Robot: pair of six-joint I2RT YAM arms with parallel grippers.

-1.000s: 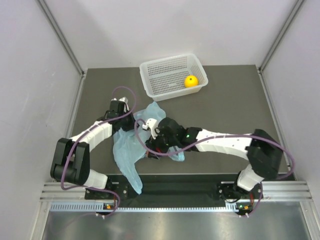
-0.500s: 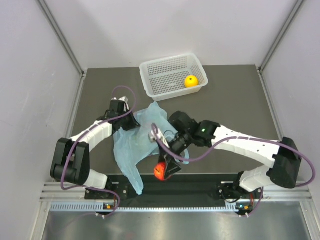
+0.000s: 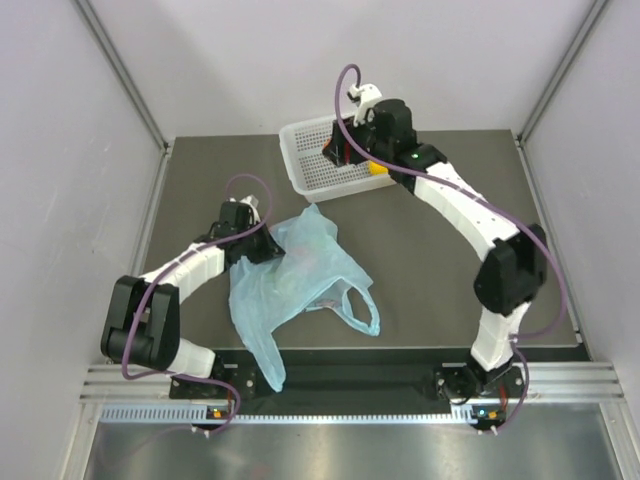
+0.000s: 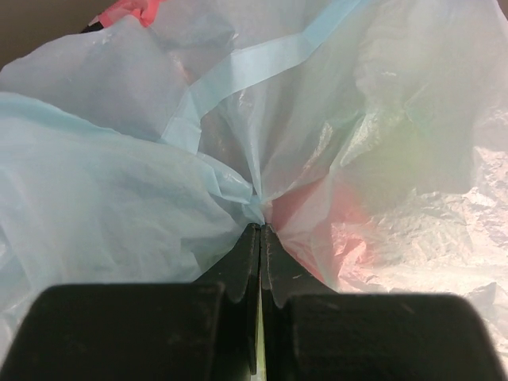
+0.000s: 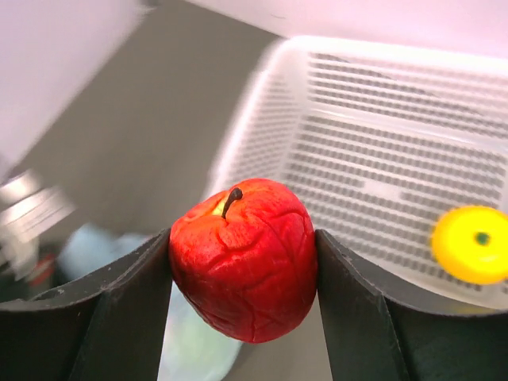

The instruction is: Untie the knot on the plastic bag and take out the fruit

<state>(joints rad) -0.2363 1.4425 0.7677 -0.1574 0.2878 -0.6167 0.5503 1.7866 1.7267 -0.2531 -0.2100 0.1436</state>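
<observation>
The light-blue plastic bag (image 3: 285,285) lies crumpled on the dark table, with one loop handle (image 3: 361,306) spread loose at its right. The knot is out of view. My left gripper (image 3: 262,243) is shut on a fold of the bag (image 4: 238,119) at its left edge. Reddish (image 4: 317,214) and greenish (image 4: 389,151) fruit show faintly through the plastic. My right gripper (image 3: 340,152) is shut on a red, wrinkled, stemmed fruit (image 5: 242,258) and hangs over the white basket (image 3: 300,170). A yellow fruit (image 5: 470,244) lies in the basket.
The white perforated basket (image 5: 381,48) stands at the back middle of the table. Grey walls close in the left, right and far sides. The right arm (image 3: 470,215) stretches from the near right corner across to the basket.
My right gripper has lifted the red fruit out of the bag and swung it from the near middle to over the basket. The bag has settled open. The left gripper has held still.
</observation>
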